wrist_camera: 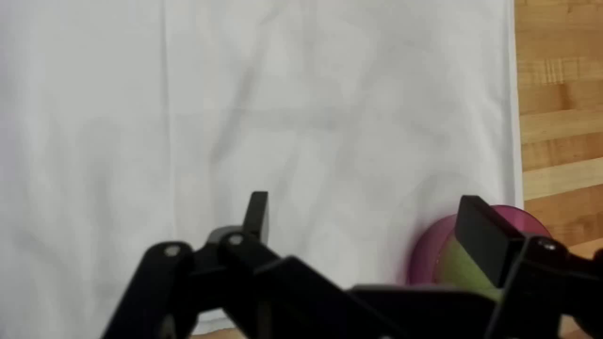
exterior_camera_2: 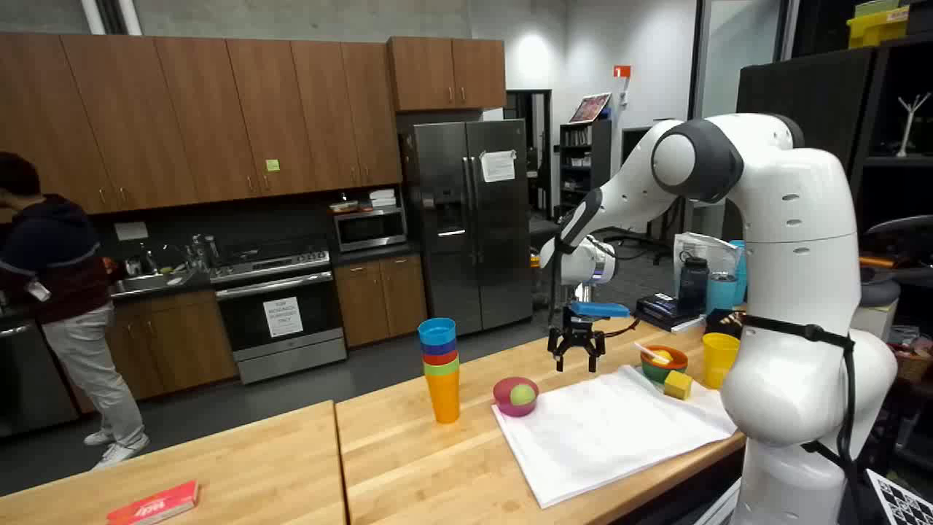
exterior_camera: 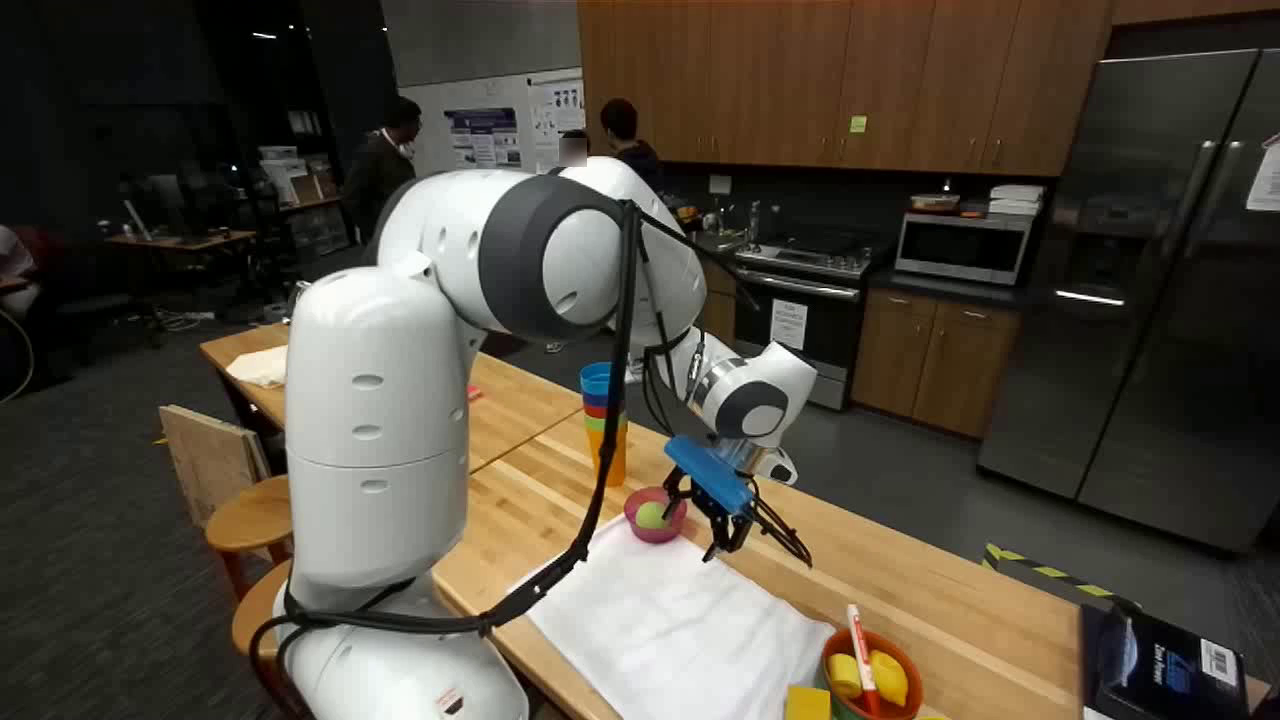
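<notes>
The gripper [exterior_camera_2: 576, 361] hung over the cloth [exterior_camera_2: 612, 437] near one corner, its jaws apart, with free air beneath. One pink bowl [exterior_camera_2: 512, 410], holding one green ball [exterior_camera_2: 522, 394], sat at that corner's edge. One stack of cups [exterior_camera_2: 444, 390], five colours showing, stood off the cloth nearby; one orange-and-green bowl [exterior_camera_2: 660, 374] and one yellow block [exterior_camera_2: 678, 385] sat toward the cloth's opposite end.
</notes>
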